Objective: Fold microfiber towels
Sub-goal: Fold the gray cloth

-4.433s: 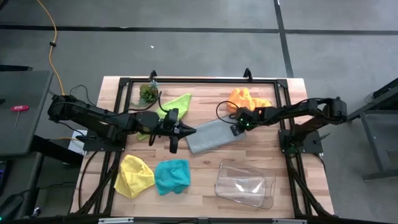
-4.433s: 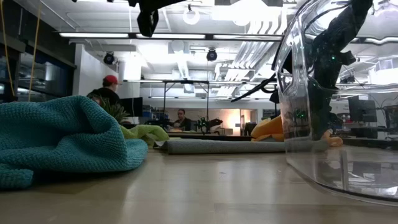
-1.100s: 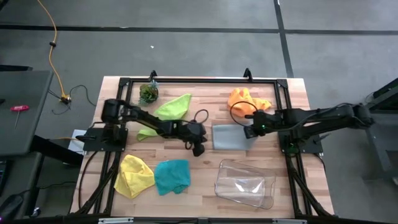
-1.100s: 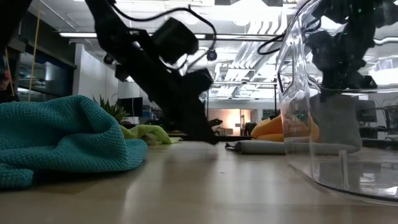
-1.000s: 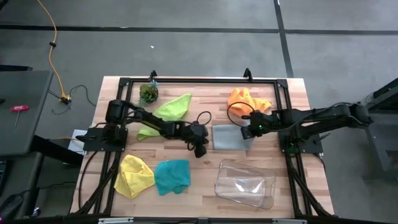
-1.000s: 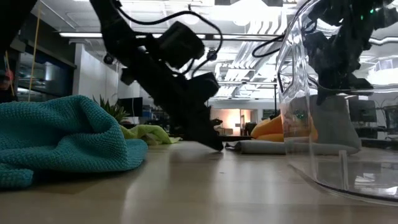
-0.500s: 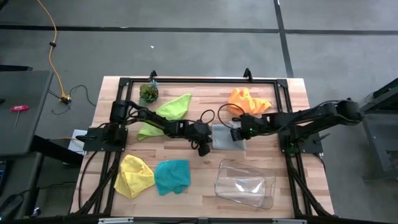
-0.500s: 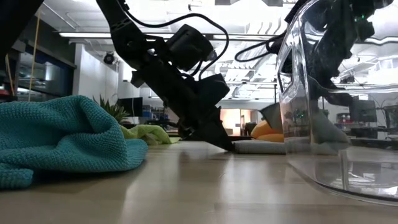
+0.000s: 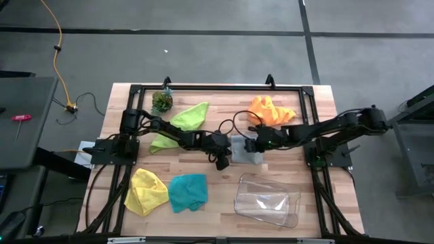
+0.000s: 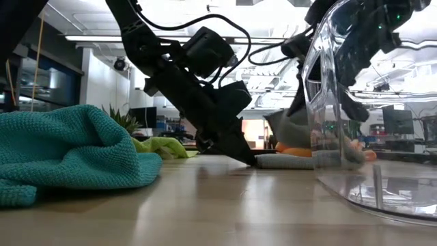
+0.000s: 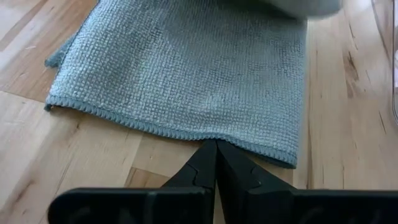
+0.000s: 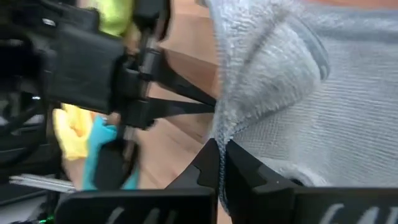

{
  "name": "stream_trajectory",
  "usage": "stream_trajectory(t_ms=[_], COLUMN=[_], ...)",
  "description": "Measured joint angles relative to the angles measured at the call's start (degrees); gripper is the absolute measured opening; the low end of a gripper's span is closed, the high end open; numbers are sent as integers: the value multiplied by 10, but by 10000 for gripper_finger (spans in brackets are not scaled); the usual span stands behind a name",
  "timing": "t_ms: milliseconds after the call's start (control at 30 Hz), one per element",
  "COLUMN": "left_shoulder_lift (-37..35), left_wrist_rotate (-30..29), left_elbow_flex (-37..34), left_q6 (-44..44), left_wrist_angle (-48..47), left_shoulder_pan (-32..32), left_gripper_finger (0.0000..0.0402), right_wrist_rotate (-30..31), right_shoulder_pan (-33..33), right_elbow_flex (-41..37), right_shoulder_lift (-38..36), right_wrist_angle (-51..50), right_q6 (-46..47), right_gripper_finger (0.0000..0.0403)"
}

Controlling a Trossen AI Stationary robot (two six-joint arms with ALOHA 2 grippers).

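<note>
The grey towel (image 9: pixel 245 150) lies mid-table, its right part raised and curling over toward the left. My left gripper (image 9: pixel 226 152) is shut, its tips at the towel's left hem (image 11: pixel 186 132). My right gripper (image 9: pixel 253 144) is shut on the lifted part, seen in the low view as a grey flap (image 10: pixel 290 126) above the flat layer (image 10: pixel 283 162). The lime green towel (image 9: pixel 183 120), orange towel (image 9: pixel 270 108), yellow towel (image 9: pixel 148 191) and teal towel (image 9: pixel 187 192) lie loose on the table. My left gripper sets its shut fingertips (image 11: pixel 216 149) against the grey towel's left hem (image 11: pixel 236 144), slanting down from the table's left; the hem lies flat on the wood there. My right gripper pinches the towel's hemmed edge (image 12: pixel 225 124) between its two fingers, slanting down from the table's right. That edge is lifted clear and folds over, while the rest lies on the table.
A clear plastic tray (image 9: pixel 267 200) stands near the front right, close to the folding spot, and fills the right of the low view (image 10: pixel 369 137). A small green plant (image 9: pixel 161 102) sits at the far left. Bare wood lies between the teal towel and the tray.
My right gripper has moved toward the table's left and up, carrying the grey towel's right edge up and over its flat part. The towel has gone from lying spread out to being half folded over; its left hem now lies farther right.
</note>
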Motion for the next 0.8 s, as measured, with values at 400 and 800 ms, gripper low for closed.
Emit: stream_trajectory(t_ms=[400, 800], left_shoulder_lift=[0, 0], left_wrist_rotate=[1, 3], left_elbow_flex=[0, 0], left_q6=[0, 0], left_wrist_angle=[-1, -1], left_shoulder_pan=[0, 0], left_gripper_finger=[0, 0], right_wrist_rotate=[-1, -14], right_shoulder_pan=[0, -10], right_elbow_flex=[0, 0], right_shoulder_lift=[23, 11], right_wrist_angle=[29, 92], right_q6=[-8, -20], right_gripper_finger=[37, 228])
